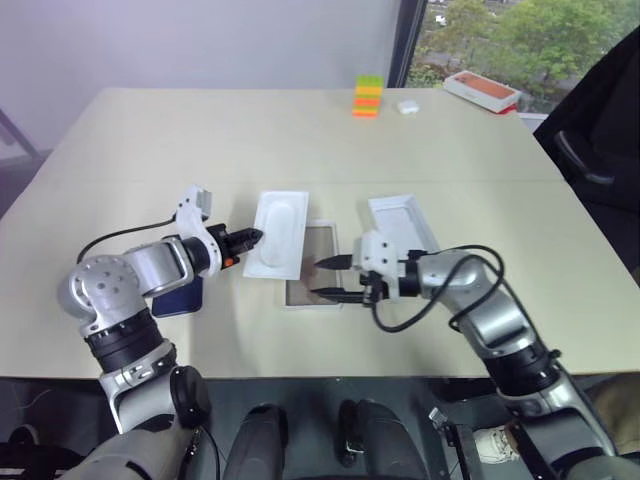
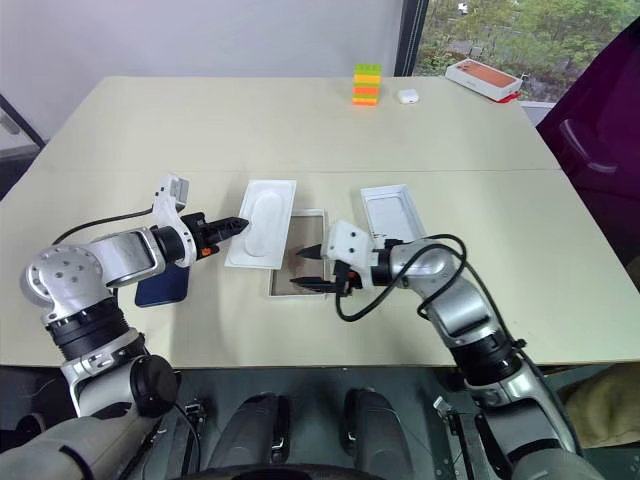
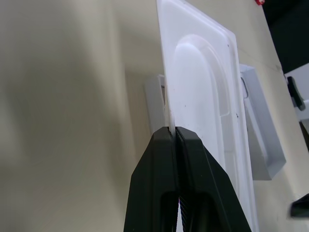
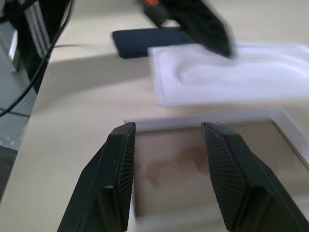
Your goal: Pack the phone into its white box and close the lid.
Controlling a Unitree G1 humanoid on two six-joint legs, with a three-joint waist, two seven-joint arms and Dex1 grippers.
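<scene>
1. Risk: the white insert [image 1: 278, 235] is pinched only by its thin near edge in the left gripper [image 1: 252, 239], so it could pivot, slip out, and drop back over the white box [image 1: 311, 277], blocking the tray again.
2. Risk: the right gripper [image 1: 332, 278] hovers just over the white box; a low sweep could clip the rim and skid the tray across the worktop [image 1: 300, 130].
3. Left jaws: pressed together on the insert's edge, plate held clear of the worktop.
4. Right jaws: spread about halfway, holding nothing, tan floor visible between them.
5. The phone [image 2: 165, 287] lies flat at the box's 9 o'clock, partly under the left arm, well apart from the box.
6. The lid [image 1: 403, 223] sits open side up at the box's 2 o'clock, just beside it.
</scene>
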